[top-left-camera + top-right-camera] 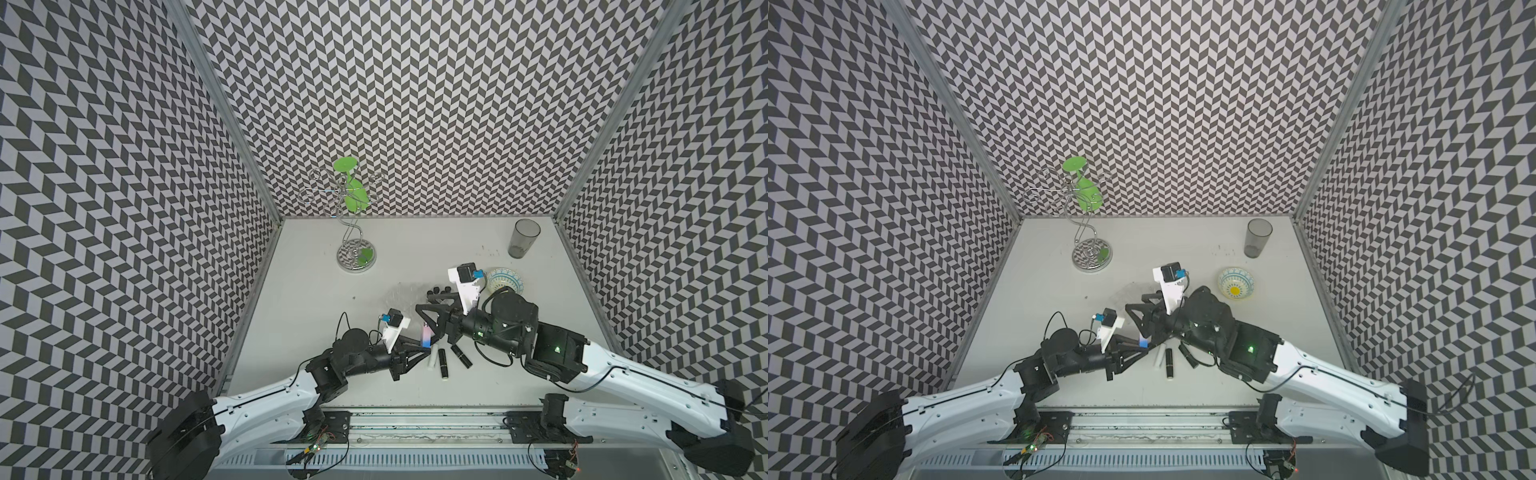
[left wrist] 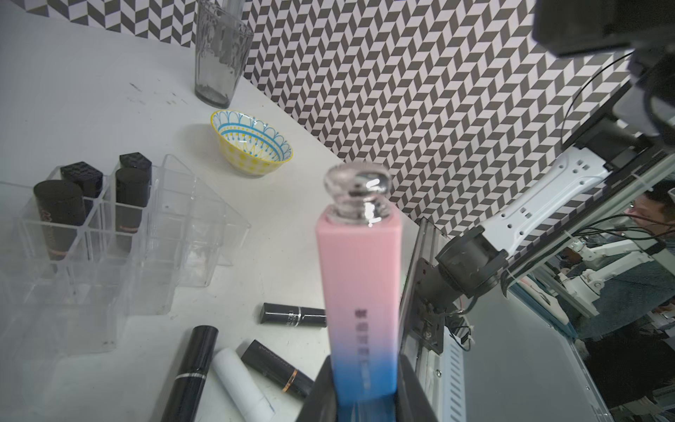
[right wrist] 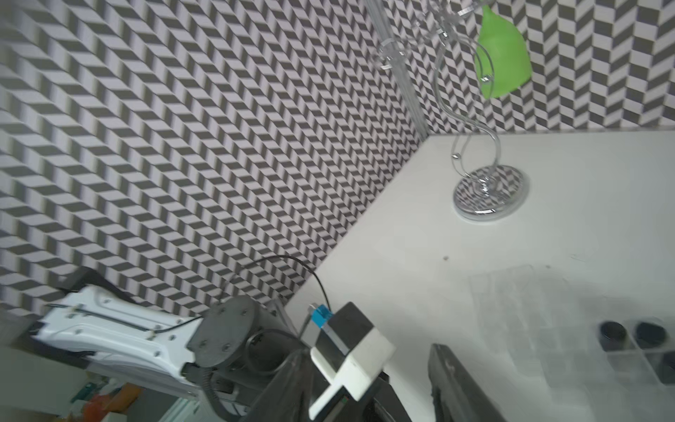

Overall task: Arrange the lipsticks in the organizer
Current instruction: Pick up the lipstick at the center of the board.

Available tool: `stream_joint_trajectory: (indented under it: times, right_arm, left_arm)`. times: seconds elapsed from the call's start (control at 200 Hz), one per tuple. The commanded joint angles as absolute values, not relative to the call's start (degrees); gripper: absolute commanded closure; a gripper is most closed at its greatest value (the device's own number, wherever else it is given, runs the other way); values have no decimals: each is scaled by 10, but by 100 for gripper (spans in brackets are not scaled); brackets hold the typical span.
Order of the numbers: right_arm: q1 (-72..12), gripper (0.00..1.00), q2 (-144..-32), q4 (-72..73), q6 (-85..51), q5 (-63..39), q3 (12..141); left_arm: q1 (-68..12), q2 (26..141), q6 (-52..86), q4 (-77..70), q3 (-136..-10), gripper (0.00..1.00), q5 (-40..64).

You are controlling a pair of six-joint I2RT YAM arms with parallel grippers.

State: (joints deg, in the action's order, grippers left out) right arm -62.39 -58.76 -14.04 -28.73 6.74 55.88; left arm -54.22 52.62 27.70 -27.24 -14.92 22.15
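Note:
My left gripper [image 2: 365, 398] is shut on the blue end of a pink-to-blue gradient lipstick [image 2: 359, 277], which stands up out of the jaws above the table. In both top views this lipstick [image 1: 427, 336] [image 1: 1143, 338] sits just in front of the open right gripper [image 1: 423, 301], which holds nothing. The clear stepped organizer [image 2: 171, 234] [image 1: 397, 296] stands behind, with several black lipsticks [image 2: 60, 213] [image 1: 440, 290] upright in its rear cells. A white lipstick [image 2: 241, 383] [image 1: 434, 357] and three black ones [image 2: 190, 372] lie loose on the table near my left gripper.
A blue-and-yellow patterned bowl [image 1: 505, 282] [image 2: 252, 142] sits right of the organizer. A grey tumbler [image 1: 523, 239] stands at the back right. A chrome wire stand [image 1: 355, 254] with green pieces stands at the back left. Patterned walls enclose three sides.

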Motion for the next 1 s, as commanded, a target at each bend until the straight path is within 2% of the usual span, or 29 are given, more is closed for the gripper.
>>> stream_joint_trajectory:
  times: [0.0, 0.28, 0.446, 0.626, 0.766, 0.871, 0.921, 0.966, 0.996]
  right_arm:
    - [-614, 46, -605, -269, -275, 91, 581]
    - [-613, 50, -669, -298, -276, 25, 599]
    - [-613, 53, -684, -297, -280, 28, 595]
    - [-613, 65, -689, -294, -282, 23, 595]
    - [-613, 79, -690, -293, -285, 21, 593]
    - [-613, 83, -693, -289, -285, 26, 592]
    - [-613, 86, -695, -284, -286, 30, 592]
    - [-613, 87, -698, -284, -287, 34, 594]
    - [-613, 88, -700, -284, -288, 40, 594]
  left_arm:
    - [-549, 531, 256, -257, -169, 100, 199]
    - [-558, 537, 245, -241, -178, 100, 183]
    - [-558, 534, 244, -238, -178, 100, 180]
    - [-558, 538, 242, -237, -178, 100, 180]
    - [-558, 542, 243, -239, -178, 100, 180]
    - [-559, 541, 244, -239, -178, 100, 180]
    - [-559, 540, 245, -239, -178, 86, 177]
    - [-559, 536, 248, -237, -177, 57, 169]
    - [-559, 532, 251, -236, -175, 46, 165]
